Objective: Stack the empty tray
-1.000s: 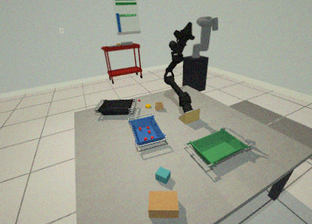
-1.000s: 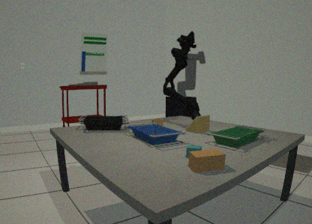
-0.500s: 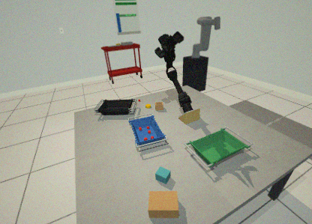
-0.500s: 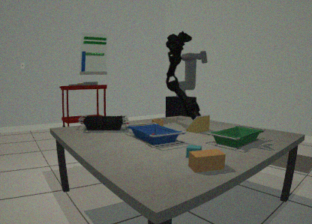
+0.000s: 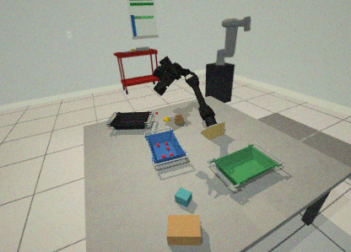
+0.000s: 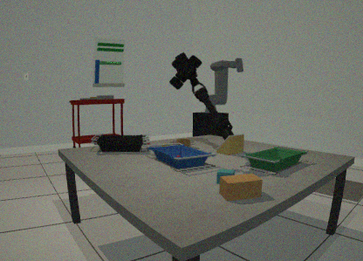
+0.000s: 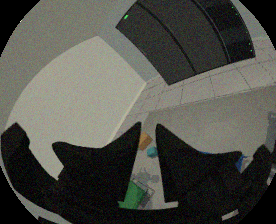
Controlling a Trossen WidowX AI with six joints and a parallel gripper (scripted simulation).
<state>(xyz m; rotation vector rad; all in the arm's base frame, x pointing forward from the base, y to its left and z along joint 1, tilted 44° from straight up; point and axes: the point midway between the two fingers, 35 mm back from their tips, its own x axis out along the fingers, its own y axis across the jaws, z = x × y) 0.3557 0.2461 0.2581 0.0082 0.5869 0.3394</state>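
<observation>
The loaded blue tray [image 5: 172, 158] [image 6: 183, 162] stands on the table with several small red blocks [image 5: 168, 148] inside. Its wire bars [image 5: 171, 168] lie swung out beyond its near and far ends. An empty green tray [image 5: 246, 163] [image 6: 276, 163] stands to the right, its bars also out at its ends. A black tray [image 5: 130, 120] [image 6: 120, 143] with bars at its ends stands at the back left; its inside is too dark to read. My gripper [image 5: 167, 73] [image 6: 187, 67] [image 7: 148, 126] is high above the back of the table, touching no tray. It is nearly shut, with only a narrow empty gap between its fingertips.
A teal block [image 5: 183, 196] [image 6: 225, 175] and an orange block [image 5: 184, 229] [image 6: 241, 187] lie in front of the trays. A pale yellow wedge [image 5: 214, 131] [image 6: 232, 145] stands near the arm's base. A brown block [image 5: 179, 120] and a small yellow object [image 5: 167, 119] lie behind the blue tray.
</observation>
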